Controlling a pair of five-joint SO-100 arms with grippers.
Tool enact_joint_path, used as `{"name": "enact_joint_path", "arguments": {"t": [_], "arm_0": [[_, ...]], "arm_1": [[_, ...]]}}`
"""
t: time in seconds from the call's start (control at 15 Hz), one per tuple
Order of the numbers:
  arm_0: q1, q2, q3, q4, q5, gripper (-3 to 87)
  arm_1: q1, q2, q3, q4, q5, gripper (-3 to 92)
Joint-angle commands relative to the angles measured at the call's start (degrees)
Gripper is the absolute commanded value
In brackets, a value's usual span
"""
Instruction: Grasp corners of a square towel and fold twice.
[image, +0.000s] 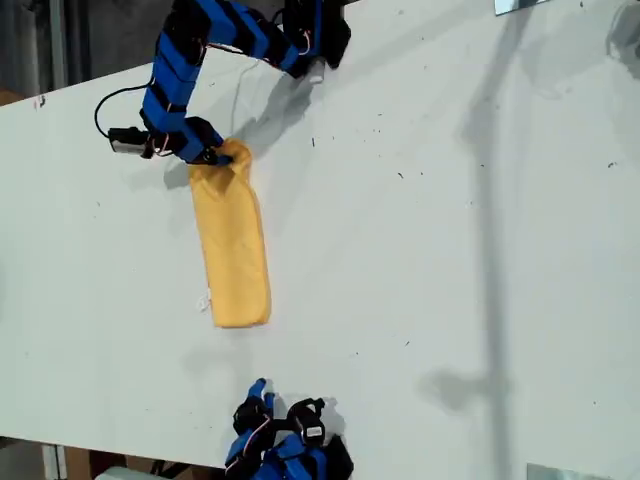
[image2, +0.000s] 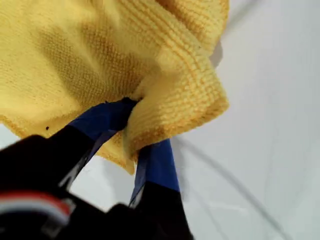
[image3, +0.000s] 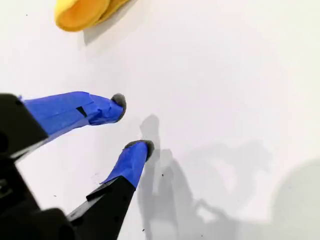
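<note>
— Where is the cloth?

— Yellow-orange fuzzy microfibre towel (image: 232, 250), folded into a long narrow strip, lying flat on the plain white surface (image: 450, 250) toward the exterior view's left. Small white tag (image: 205, 300) poking out along one long edge, near the end closer to the exterior view's bottom.

— And the first pincer?

— First pincer (image: 215, 156) clenched on the far end of that strip, the end nearer the exterior view's top. Blue-taped fingers (image2: 107, 117) pinching a bunched fold of the towel (image2: 165, 65) between them, as seen from the first wrist view; fabric puckered and lifted a little at the grip, hem rolled over just beside the tape. Blue-and-black arm (image: 180, 70) reaching in from the exterior view's top, bent over the end of the strip, a black cable looping beside it.

— The second pincer?

— Second pincer (image3: 132, 122) released, blue-taped fingers (image3: 75, 112) spread apart with dark pads at the tips, nothing between them but bare white surface (image3: 225, 75). Parked low at the exterior view's bottom edge (image: 262, 395), well apart from the cloth. Only one rounded yellow end of the towel (image3: 82, 12) showing at the edge of the second wrist view, resting on the surface.

— Anything else on the surface?

— Small dark specks scattered about, and long grey shadows across the exterior view's right.
</note>
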Motion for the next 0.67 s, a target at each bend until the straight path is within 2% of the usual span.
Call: {"name": "enact_joint_path", "arguments": {"t": [0.0, 0.27, 0.6], "arm_0": [[-0.09, 0.18, -0.26, -0.88, -0.79, 12.5], [0.18, 0.18, -0.18, -0.97, -1.14, 12.6], [-0.09, -0.18, -0.09, -1.32, -0.97, 12.9]], "arm_1": [[7.03, 8.79, 10.37, -2.99, 0.53, -0.1], [12.83, 21.36, 19.95, -5.1, 0.88, -0.1], [2.72, 34.72, 12.13, 4.39, 4.75, -0.1]]}}
